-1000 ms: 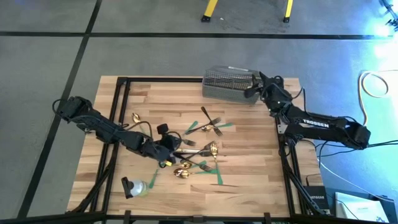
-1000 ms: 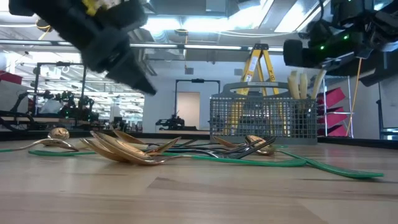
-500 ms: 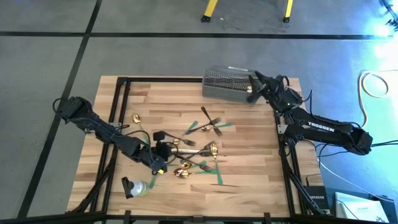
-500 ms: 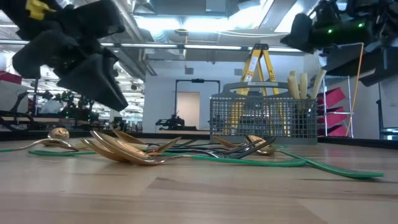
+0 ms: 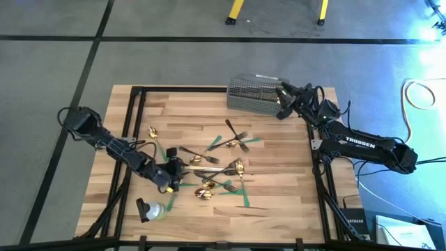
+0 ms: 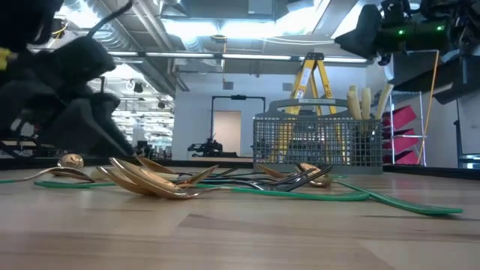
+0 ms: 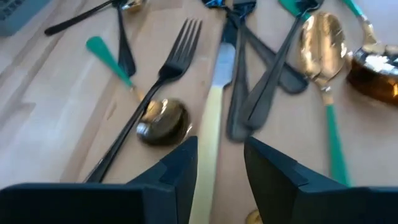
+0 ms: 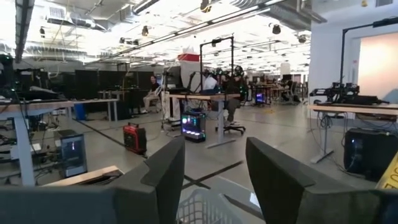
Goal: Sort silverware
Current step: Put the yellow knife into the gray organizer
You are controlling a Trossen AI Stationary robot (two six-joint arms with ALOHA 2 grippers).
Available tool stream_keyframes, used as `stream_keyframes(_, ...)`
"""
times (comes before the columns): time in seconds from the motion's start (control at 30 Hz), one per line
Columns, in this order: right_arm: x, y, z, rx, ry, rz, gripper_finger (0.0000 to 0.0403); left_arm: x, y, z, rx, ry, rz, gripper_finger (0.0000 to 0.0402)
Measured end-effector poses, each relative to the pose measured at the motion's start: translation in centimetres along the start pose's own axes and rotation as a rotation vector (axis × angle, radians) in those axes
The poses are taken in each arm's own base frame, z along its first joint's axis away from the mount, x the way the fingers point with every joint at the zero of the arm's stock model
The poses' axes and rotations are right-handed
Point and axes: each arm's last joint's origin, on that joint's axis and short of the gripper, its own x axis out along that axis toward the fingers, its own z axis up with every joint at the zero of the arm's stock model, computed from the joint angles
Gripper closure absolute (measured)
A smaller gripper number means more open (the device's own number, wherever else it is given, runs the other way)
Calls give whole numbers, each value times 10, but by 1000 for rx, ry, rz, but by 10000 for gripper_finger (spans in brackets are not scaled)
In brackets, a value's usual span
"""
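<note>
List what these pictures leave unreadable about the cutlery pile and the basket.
- Cream-handled knife: left wrist view, the handle's end runs behind the left gripper fingers.
- Grey wire mesh basket: high view, contents too small; the right gripper covers one end.
- Gold spoons: low view, overlapped, uncountable.

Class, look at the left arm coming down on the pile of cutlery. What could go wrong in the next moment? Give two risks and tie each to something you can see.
1. The left pincer straddles the cream-handled knife, but a dark fork and gold spoon lie close beside it; closing might catch or nudge them.
2. The cutlery overlaps, so lifting the knife may drag neighbours.
</note>
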Motion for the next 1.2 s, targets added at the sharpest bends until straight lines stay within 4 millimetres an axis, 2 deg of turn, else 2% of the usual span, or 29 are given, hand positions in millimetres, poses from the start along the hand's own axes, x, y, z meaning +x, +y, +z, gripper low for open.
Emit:
stream_keyframes(0.13,0,0,-1,-1,12,0,249,-6,11,-21,-34,-88,-40,284)
stream_keyframes(0.23,0,0,-2,-2,16,-1,249,-11,16,-28,-26,-152,-98,284)
stream_keyframes(0.4,0,0,-2,1,17,-2,249,-13,24,-40,-10,-130,-87,284)
stream_keyframes(0.6,0,0,-2,3,23,-10,249,-11,27,-32,13,-186,-89,284)
stream_keyframes(1.2,0,0,-4,4,45,-10,249,-4,29,-35,10,-149,-138,284)
